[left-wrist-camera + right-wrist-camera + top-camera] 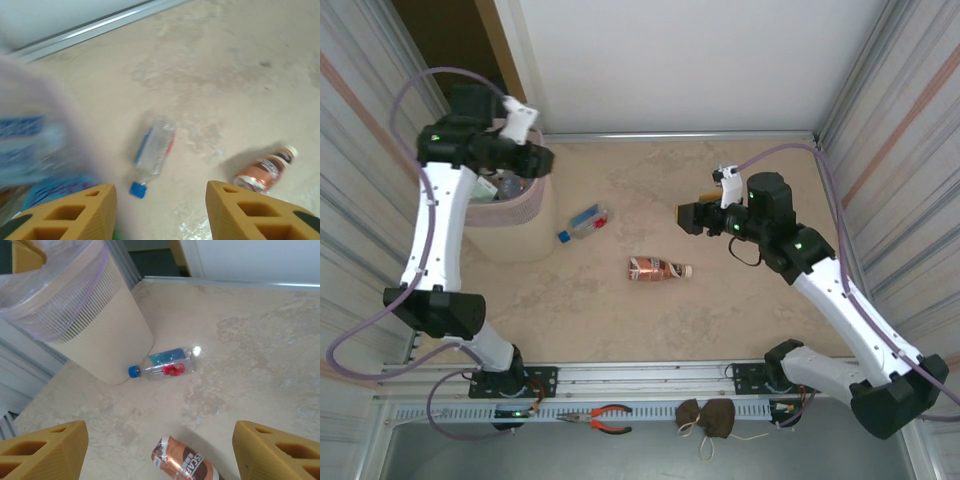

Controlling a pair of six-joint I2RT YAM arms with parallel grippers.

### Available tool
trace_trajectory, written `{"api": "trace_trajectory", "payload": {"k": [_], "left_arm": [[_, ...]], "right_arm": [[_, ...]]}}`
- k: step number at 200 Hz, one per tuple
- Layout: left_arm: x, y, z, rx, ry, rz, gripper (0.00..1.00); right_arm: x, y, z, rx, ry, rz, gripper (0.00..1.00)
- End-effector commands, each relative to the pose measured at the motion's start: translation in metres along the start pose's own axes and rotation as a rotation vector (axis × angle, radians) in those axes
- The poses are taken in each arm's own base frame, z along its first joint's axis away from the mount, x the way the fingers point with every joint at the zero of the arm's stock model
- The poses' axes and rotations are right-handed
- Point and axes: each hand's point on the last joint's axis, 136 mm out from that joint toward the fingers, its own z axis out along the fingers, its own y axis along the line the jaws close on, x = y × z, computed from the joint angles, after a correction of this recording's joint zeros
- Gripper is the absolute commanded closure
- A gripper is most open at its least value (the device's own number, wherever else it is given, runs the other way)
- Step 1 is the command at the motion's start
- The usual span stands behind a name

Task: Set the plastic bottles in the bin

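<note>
Plastic bottles: two lie loose on the tabletop [720,320], others sit inside the bin [525,228]. Clear bottle [585,222] w/ blue cap and blue-and-red label lies on its side just beside the bin's base, cap end toward the bin. In the right wrist view the cap is at the ribbed wall, touching or a hair off, can't tell which. Brown bottle [658,268] w/ white cap lies on its side nearer mid-table, apart from the clear one, cap pointing to the R arm's side. Bin stands upright at the far left of the table, w/ pale ribbed sides and a translucent liner [60,315] over the rim. Blue-labelled bottles [508,186] show through its open top, blurred in the left wrist view. L gripper [159,189] hangs above the bin's rim on the table side, fingers spread apart w/ nothing between them, i.e. empty. R gripper [160,426] hovers over the table to the right of both loose bottles, pointed toward them, jaws wide, holding nothing. The brown bottle's end shows low between its fingers in the right wrist view. On the near rail, off the work surface: orange-handled pliers [605,418] and a small brown pouch [705,418].
</note>
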Motion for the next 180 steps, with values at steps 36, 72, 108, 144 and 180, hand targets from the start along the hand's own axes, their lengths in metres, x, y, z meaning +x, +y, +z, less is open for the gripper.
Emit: {"api": "trace_trajectory", "payload": {"k": [36,72,108,144,180], "left_arm": [[-0.016,-0.108,0.046,0.131,0.027,0.357,0.44],[0.003,-0.162,0.094,0.23,0.121,0.49,0.37],[0.036,-0.206,0.145,0.292,0.241,0.637,0.28],[0.071,-0.239,0.186,0.382,0.341,0.747,0.22],[0.115,-0.252,0.217,0.409,0.485,0.839,0.15]], "right_arm": [[0.003,-0.03,-0.038,0.187,-0.032,0.034,0.25],[0.001,-0.046,-0.061,0.287,-0.052,0.032,0.24],[-0.005,-0.051,-0.081,0.337,-0.082,0.021,0.24],[-0.008,-0.051,-0.093,0.354,-0.099,0.015,0.24],[-0.007,-0.049,-0.1,0.36,-0.105,0.013,0.24]]}}
